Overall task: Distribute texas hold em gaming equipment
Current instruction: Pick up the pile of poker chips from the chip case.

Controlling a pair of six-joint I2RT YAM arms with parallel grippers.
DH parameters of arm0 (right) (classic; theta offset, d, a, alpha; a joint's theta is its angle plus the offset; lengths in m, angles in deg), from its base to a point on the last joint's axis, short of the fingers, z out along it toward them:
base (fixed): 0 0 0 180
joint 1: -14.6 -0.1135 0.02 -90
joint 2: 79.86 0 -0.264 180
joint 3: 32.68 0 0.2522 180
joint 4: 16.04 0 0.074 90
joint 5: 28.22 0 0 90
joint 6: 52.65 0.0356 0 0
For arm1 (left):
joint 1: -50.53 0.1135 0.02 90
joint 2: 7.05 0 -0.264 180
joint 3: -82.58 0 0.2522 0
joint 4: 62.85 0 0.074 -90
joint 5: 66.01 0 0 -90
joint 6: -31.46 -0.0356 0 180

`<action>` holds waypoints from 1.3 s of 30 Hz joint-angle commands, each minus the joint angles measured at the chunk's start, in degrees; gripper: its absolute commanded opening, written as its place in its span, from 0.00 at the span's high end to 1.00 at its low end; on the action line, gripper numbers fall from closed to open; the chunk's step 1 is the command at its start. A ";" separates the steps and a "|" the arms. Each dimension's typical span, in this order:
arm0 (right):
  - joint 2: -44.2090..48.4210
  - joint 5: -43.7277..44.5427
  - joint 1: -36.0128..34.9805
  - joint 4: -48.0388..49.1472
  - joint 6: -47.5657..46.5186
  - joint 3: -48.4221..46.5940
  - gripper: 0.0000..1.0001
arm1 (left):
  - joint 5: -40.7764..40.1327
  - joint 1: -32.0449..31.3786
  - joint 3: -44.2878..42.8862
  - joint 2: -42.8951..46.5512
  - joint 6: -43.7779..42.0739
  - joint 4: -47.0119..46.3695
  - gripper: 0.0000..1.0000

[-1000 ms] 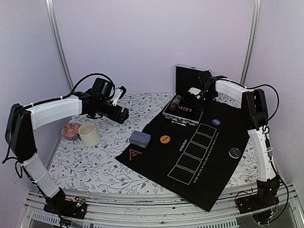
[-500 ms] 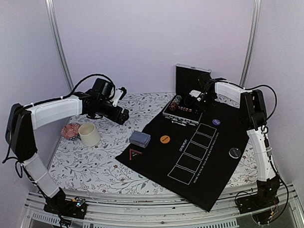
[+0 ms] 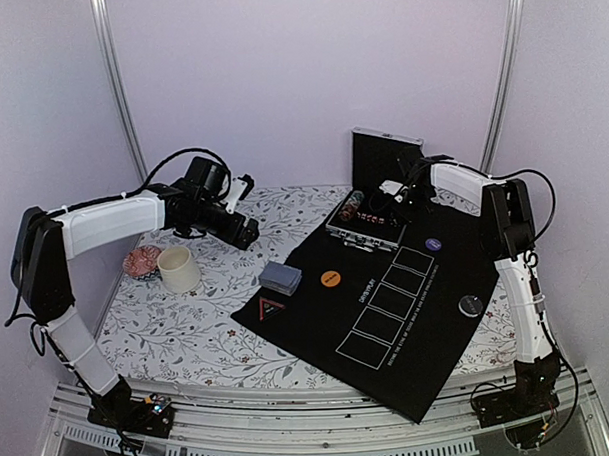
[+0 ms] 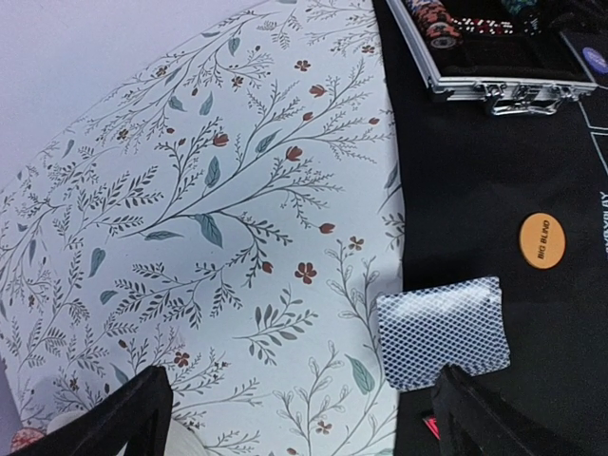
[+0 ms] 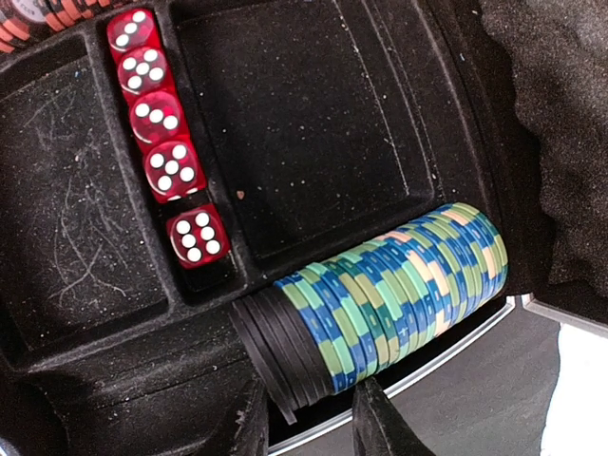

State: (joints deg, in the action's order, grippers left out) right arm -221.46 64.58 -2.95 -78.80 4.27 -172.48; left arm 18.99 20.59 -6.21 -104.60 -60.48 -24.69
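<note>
Right gripper [image 5: 306, 404] fingertips cropped, straddling chip row [image 5: 399, 285].

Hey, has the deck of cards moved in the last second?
No. The deck of cards sits in the same spot at the black mat's left edge, just left of the orange disc.

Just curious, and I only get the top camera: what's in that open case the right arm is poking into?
Observer: Five red dice in a row, in their own slot.
Visitor: Anything else in there?
Observer: A row of green, blue and black chips lying on edge; the right jaws sit at its black end.
Visitor: And the orange disc, is it plain?
Observer: No, it reads BIG BLIND.
</note>
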 commanded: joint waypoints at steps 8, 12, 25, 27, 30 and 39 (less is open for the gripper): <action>2.37 -6.03 -1.88 -3.01 -0.48 2.48 0.68 | 1.64 0.67 -0.61 -1.59 -0.21 0.64 0.02; 2.61 -4.13 -1.97 -1.64 -0.35 2.51 0.66 | 1.85 0.66 -0.75 -1.77 -0.13 0.85 0.02; -0.94 1.66 -1.89 1.57 -1.63 2.06 0.51 | 2.14 0.67 -0.87 -2.09 -0.18 1.00 0.02; -0.97 1.47 -1.91 1.86 -1.72 1.96 0.48 | 2.19 0.65 -0.87 -2.04 -0.17 1.02 0.02; -1.18 0.84 -1.96 2.83 -2.09 1.69 0.47 | 2.44 0.67 -0.94 -2.27 -0.13 1.13 0.02; -3.47 -3.49 -1.90 1.43 -3.60 0.00 0.57 | 2.17 0.67 -0.90 -2.39 -0.22 1.26 0.02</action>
State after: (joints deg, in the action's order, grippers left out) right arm -221.09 66.14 -4.08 -78.91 2.04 -171.60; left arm 20.61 20.59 -6.21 -106.24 -60.48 -24.12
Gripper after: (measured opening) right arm 0.447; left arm 0.982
